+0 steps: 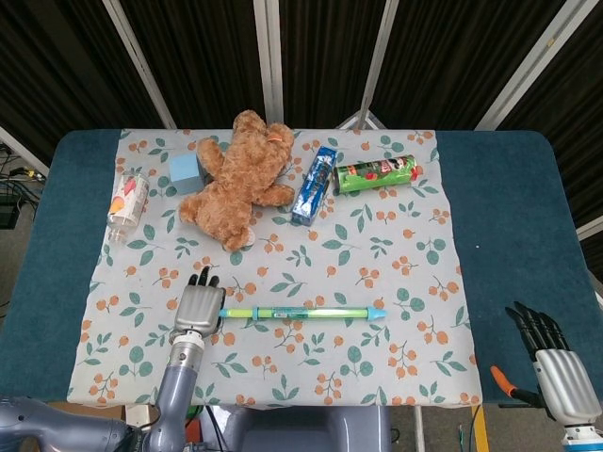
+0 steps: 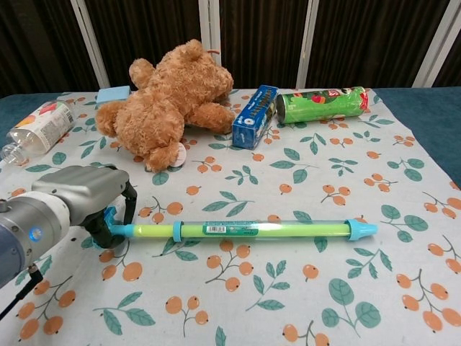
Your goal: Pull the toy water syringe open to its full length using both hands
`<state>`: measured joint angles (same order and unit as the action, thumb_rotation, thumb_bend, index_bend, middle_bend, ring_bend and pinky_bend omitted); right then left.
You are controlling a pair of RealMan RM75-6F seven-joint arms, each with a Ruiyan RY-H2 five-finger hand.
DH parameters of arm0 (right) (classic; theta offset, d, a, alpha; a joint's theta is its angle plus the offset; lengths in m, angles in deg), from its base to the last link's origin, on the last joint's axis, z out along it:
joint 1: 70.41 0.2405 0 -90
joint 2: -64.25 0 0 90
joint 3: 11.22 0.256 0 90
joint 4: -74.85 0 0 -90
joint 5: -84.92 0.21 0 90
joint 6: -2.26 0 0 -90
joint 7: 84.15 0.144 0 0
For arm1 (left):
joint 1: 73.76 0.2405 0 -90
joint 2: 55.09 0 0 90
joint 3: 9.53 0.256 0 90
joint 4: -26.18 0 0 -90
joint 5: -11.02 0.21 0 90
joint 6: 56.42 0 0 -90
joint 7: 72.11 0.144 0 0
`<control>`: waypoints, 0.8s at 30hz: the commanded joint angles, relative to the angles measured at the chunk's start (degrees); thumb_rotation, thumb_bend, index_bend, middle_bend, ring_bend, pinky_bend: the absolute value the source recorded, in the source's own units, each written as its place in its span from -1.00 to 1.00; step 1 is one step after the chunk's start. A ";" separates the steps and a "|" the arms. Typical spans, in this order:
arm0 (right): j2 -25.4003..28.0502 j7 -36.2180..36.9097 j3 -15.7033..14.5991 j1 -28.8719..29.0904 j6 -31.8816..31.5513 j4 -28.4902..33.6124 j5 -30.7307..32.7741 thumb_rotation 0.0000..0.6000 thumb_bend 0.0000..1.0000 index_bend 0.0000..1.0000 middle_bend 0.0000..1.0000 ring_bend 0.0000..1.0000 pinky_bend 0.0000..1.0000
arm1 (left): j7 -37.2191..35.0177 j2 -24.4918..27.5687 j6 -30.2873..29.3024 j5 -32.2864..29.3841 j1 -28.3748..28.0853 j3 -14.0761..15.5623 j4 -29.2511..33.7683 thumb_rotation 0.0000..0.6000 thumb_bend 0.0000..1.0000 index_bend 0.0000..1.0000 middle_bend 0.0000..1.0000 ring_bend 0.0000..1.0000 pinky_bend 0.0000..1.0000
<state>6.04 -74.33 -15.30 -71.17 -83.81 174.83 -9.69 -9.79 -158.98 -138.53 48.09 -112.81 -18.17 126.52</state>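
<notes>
While my left hand (image 2: pixel 86 198) curls over the left end of the syringe (image 2: pixel 245 230), its fingers are wrapped down around the blue handle there, so I read it as gripping that end. The syringe lies flat on the cloth (image 1: pixel 396 245), near the front edge, running almost straight left to right across the middle of my head view (image 1: pixel 301 313), with a pale green barrel, a blue collar a little way along from my hand, a printed label near the middle and a blue cap on the right tip. That right tip is free, with nothing touching it. My right hand (image 1: pixel 556 363) sits well apart from the syringe, off the cloth at the table's front right corner, fingers straight, spread and holding nothing; only the head view shows it. The small orange thing at its side is the tip of that hand's own thumb. Along the far side of the cloth I see a bottle (image 2: pixel 39 126) lying on its side at the left, a light blue block (image 2: pixel 112 94) behind it, a brown bear (image 2: pixel 169 97) sprawled on its back, a blue box (image 2: pixel 256 115) lying lengthwise beside the bear, and a green can (image 2: pixel 324 103) on its side to the right of the box.
</notes>
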 commanded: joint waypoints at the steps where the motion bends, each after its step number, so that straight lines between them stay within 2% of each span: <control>1: 0.33 0.36 0.10 0.85 1.47 1.17 0.39 1.00 -0.33 -1.00 -1.00 -1.00 -1.00 | -0.33 0.61 0.27 0.47 -0.08 0.03 0.37 1.00 -0.08 0.19 -0.60 -0.93 -0.69; 5: 1.58 -0.14 0.72 3.60 5.74 4.21 1.15 1.00 -0.33 -1.00 -1.00 -1.00 -1.00 | -0.20 0.85 0.37 0.61 -0.31 0.03 0.91 1.00 -0.08 0.19 -0.59 -0.92 -0.69; 11: 3.93 -2.36 4.78 10.47 14.79 13.41 6.84 1.00 -0.33 -1.00 -1.00 -1.00 -1.00 | 0.35 0.38 0.08 0.64 -0.82 -0.05 1.24 1.00 -0.08 0.20 -0.59 -0.92 -0.69; 17: 2.49 -13.28 8.65 17.56 23.31 20.12 16.49 1.00 -0.33 -1.00 -1.00 -1.00 -1.00 | 0.68 0.32 -0.45 0.81 -1.13 -0.18 1.80 1.00 -0.08 0.21 -0.58 -0.92 -0.69; 24: -5.25 -28.08 9.89 23.58 26.48 22.20 29.92 1.00 -0.33 -1.00 -1.00 -1.00 -1.00 | 0.22 0.60 -0.61 0.43 -1.15 -0.67 2.43 1.00 -0.08 0.22 -0.58 -0.92 -0.69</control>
<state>4.61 -97.08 -6.46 -50.81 -59.25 195.48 15.16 -9.54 -158.40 -139.16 48.56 -113.96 -18.81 128.93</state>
